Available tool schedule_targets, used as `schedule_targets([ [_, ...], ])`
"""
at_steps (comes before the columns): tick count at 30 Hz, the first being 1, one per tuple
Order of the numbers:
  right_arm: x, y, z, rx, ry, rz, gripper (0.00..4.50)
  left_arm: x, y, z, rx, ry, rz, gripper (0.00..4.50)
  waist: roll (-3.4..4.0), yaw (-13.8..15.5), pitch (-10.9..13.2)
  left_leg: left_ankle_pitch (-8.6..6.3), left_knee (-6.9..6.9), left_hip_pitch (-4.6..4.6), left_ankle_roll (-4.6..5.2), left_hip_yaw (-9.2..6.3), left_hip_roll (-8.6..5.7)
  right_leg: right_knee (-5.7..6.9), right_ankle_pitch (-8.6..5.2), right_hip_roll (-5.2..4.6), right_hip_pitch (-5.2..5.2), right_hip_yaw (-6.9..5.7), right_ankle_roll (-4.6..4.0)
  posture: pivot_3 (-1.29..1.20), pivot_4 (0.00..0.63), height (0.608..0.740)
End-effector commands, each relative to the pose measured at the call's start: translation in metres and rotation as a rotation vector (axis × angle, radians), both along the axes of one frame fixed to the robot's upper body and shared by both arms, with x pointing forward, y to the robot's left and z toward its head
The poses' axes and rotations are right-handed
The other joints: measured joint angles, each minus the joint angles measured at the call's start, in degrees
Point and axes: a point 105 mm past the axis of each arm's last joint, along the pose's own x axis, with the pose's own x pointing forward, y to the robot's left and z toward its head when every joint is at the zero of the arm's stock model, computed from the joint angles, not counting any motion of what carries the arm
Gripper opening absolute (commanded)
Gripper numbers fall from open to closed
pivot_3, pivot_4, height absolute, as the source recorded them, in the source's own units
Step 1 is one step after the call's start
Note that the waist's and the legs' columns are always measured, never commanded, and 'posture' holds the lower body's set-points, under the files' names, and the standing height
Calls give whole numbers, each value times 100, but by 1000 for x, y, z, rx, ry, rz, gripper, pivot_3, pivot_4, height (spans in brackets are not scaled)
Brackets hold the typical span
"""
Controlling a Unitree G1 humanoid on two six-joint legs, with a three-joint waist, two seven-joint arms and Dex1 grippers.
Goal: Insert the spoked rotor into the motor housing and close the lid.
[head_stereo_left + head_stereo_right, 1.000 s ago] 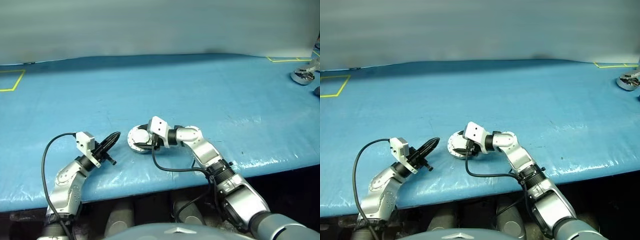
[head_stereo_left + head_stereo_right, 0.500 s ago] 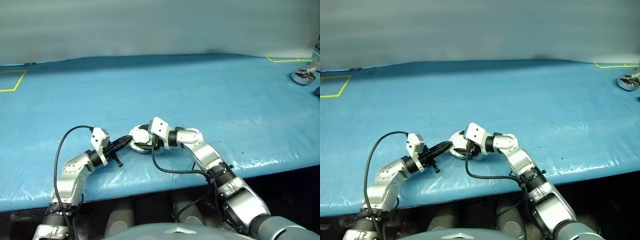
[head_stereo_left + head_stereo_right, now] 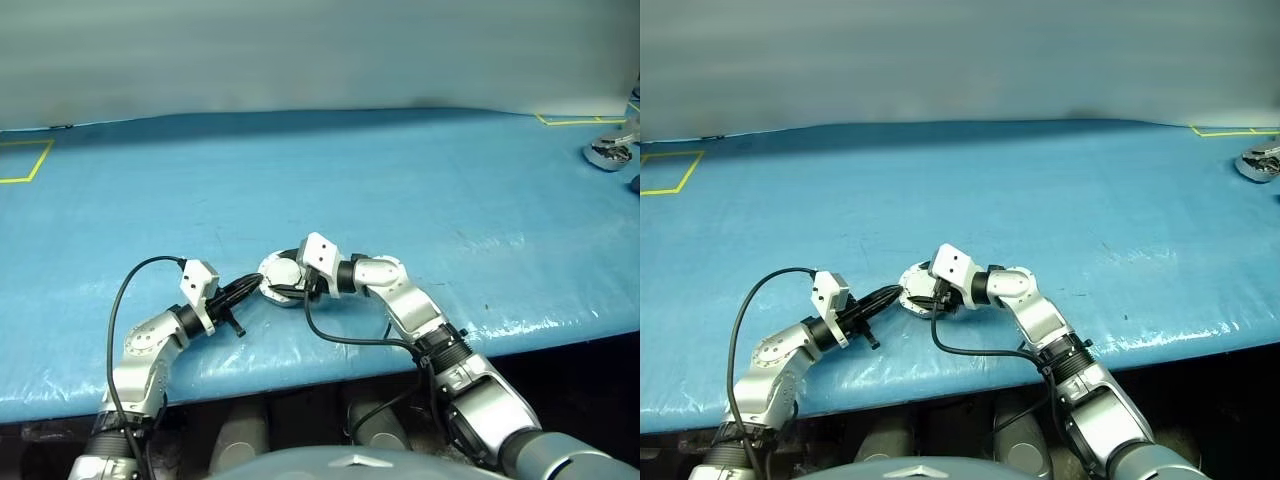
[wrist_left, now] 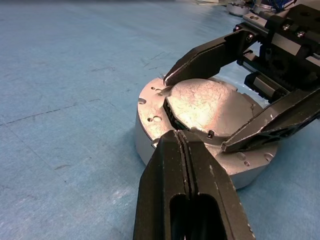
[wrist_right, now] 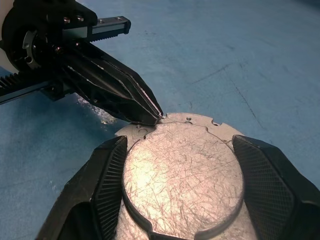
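The motor housing (image 4: pixel 146 141) stands on the blue table near its front edge, with the lid (image 4: pixel 210 106) lying flat on top, plain pale face up. The spoked rotor is hidden. My right gripper (image 5: pixel 180 146) reaches in from the right, and its fingers (image 5: pixel 109 167) stand open on either side of the lid's raised round middle. Coming from the left, my left gripper (image 4: pixel 181 138) is shut with nothing in it. Its tips rest at the lid's rim (image 3: pixel 262 284), on the side facing the left arm.
The blue sheet (image 3: pixel 400 180) covers the table, whose front edge runs nearer me than both wrists. A silver metal part (image 3: pixel 607 152) lies at the far right, beside yellow tape (image 3: pixel 565 120). Another yellow tape mark (image 3: pixel 28 160) is at the far left.
The left arm has swung in to the right, bringing its shut fingertips from clear of the housing up to the lid's rim. The right gripper has stayed around the lid.
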Motion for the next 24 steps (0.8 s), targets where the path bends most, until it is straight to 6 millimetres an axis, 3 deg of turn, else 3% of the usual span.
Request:
schedule_targets([
  [1, 4, -15, -9, -34, 18, -68, 4343, -7, -5, -9, -7, 41, -21, 0, 0, 13, 0, 0, -2, -1, 0, 0, 0, -3, 0, 0, 0, 0, 0, 0, 150, 740],
  [3, 4, -16, -2, -6, 8, -76, 4343, -7, -6, -9, -15, 42, -26, 0, 1, 25, 0, -1, -9, -7, -1, 0, 0, -14, 0, 0, -1, -1, 0, 0, 150, 740],
  [8, -10, -18, 36, 273, 142, -48, 4343, -8, -10, -10, -21, 44, -39, 0, 2, 58, 2, -9, -14, -31, -13, -3, 0, -40, 1, 0, -6, -3, 1, 0, 150, 740],
  [14, -14, -43, 59, 472, 286, -94, 4343, -10, -13, -12, -26, 49, -44, 0, 6, 91, 6, -24, -12, -50, -33, -4, -1, -59, -4, 0, -12, -3, 13, 0, 150, 740],
  [17, -9, -59, 53, 510, 382, -181, 4343, -11, -14, -13, -30, 50, -45, 0, 5, 119, 6, -29, -11, -54, -36, -7, -2, -63, -7, 0, -12, -4, 18, 0, 150, 740],
  [21, -5, -78, 30, 521, 545, -302, 4343, -11, -14, -13, -34, 48, -42, 0, 5, 133, 5, -31, -8, -76, -38, -7, -2, -63, -8, 0, -32, -4, 19, 0, 150, 740],
  [24, -12, -79, 21, 586, 693, -302, 4343, -11, -13, -13, -31, 43, -34, 0, 5, 147, 6, -31, -8, -95, -37, -6, -2, -61, -7, 1, -49, -3, 20, 0, 150, 740],
])
